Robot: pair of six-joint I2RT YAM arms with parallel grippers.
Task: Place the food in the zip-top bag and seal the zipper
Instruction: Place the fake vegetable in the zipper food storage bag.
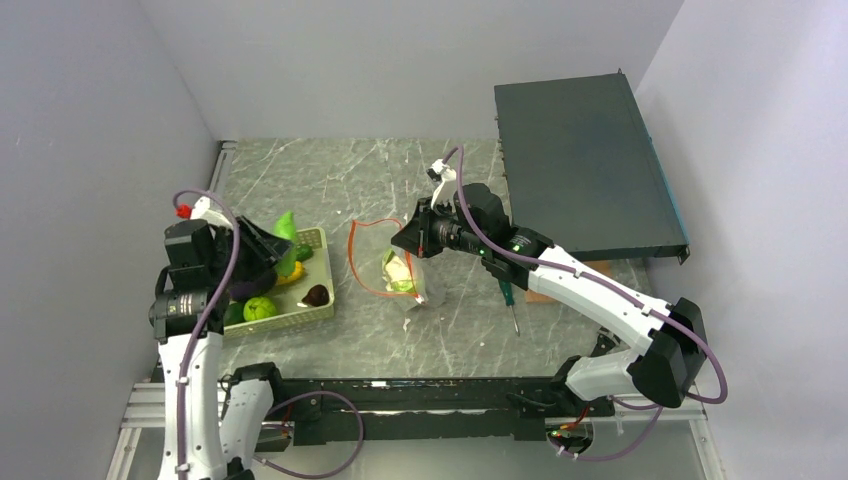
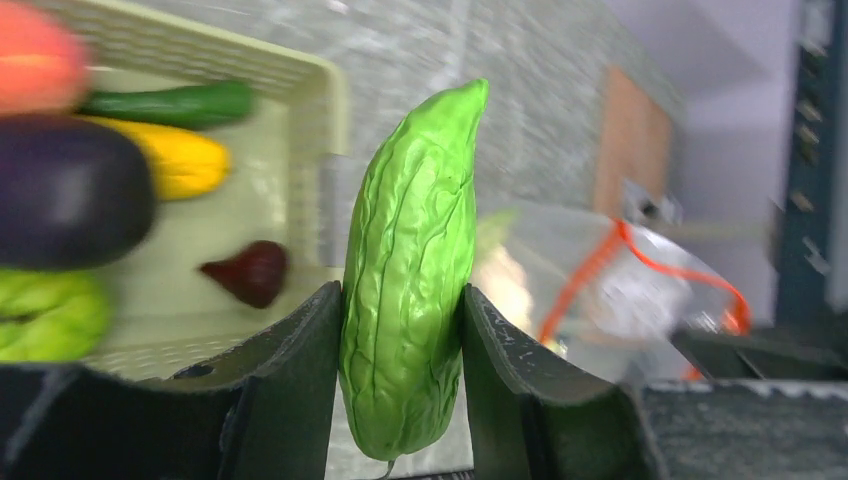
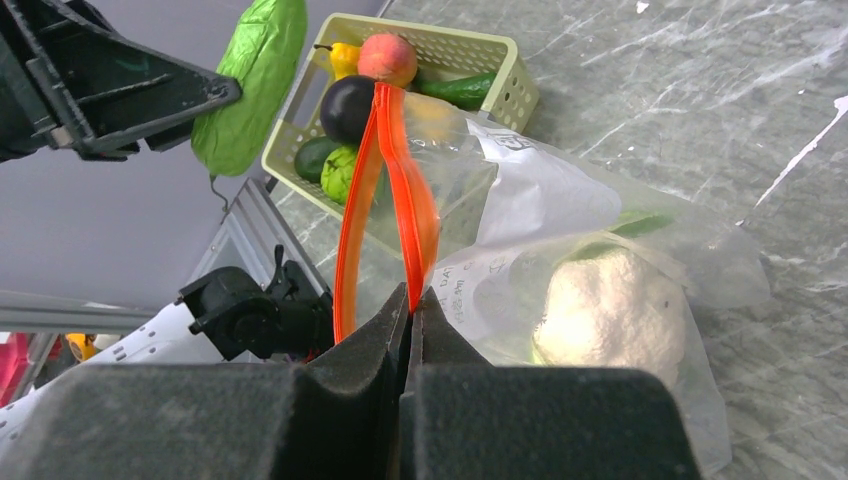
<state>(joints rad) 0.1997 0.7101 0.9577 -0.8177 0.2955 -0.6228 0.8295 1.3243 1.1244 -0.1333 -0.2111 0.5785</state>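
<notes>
1. The left fingers [image 2: 300, 390] are clenched on a wrinkled green gourd [image 2: 410, 270], holding it in the air over the light green basket [image 1: 290, 320].
2. Inside the basket lie a dark purple eggplant [image 2: 70, 190], a yellow piece [image 2: 180, 160], a green cucumber [image 2: 170, 103] and a small dark red piece [image 2: 250, 272].
3. The zip-top bag [image 3: 560, 200] stands on the tabletop [image 1: 330, 180] just right of the basket, with its mouth open and a whitish-green piece [image 3: 610, 310] inside.
4. The right fingers [image 3: 375, 350] are clenched on the zipper [image 3: 400, 180], at the side of the mouth away from the basket.

Soft, even light is falling; blur is smearing the pale green slatted plastic basket [image 2: 332, 100] left of the sharp wrinkled green toy gourd [image 2: 410, 280].
</notes>
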